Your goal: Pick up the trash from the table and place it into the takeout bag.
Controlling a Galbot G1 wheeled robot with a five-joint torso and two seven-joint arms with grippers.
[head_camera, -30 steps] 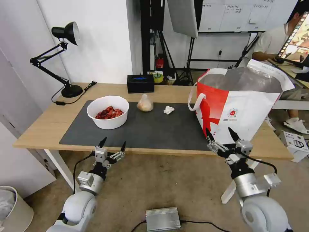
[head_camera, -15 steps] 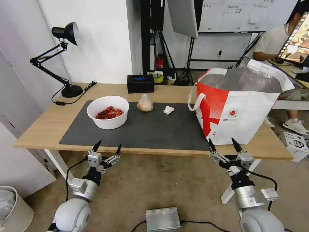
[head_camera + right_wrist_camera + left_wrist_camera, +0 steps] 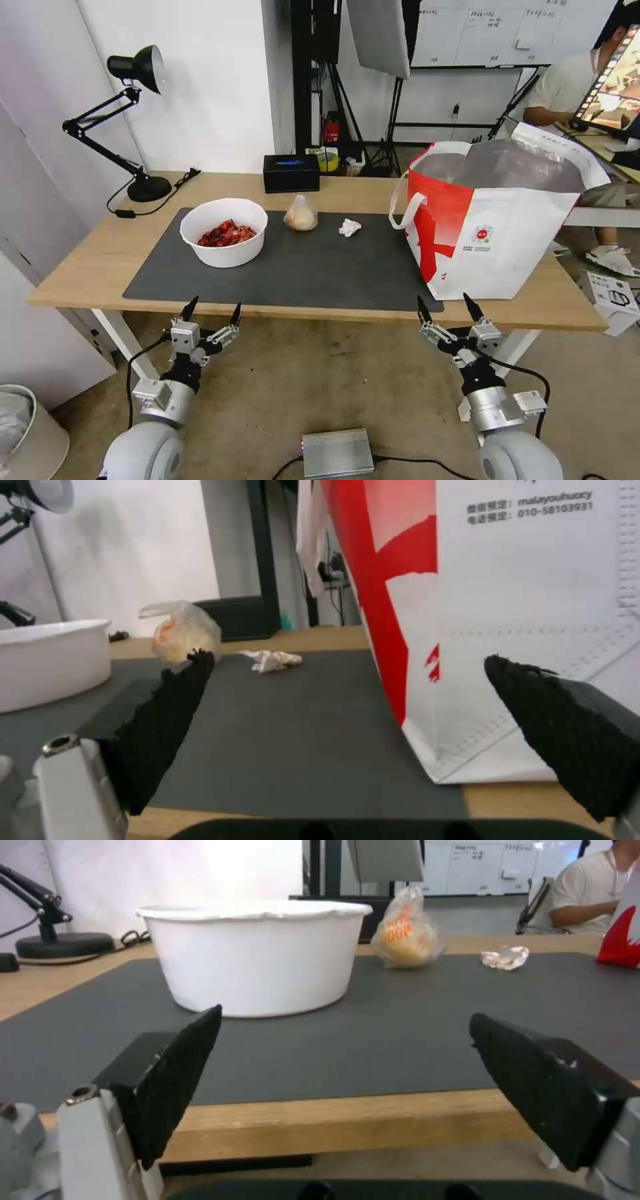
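I had both the left gripper [image 3: 212,311] and right gripper [image 3: 445,305] wide open and empty, in front of the surface [image 3: 87,257] edge. Bowl [image 3: 224,231] sat at 11 o'clock; a clumsy grasp could spill shells.

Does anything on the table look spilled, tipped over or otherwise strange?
Nothing stands out. The white bowl stands upright on the dark mat, the small clear bag and tissue lie beside it, and the takeout bag stands open. Both end effectors, left and right, are open in front of the table edge.
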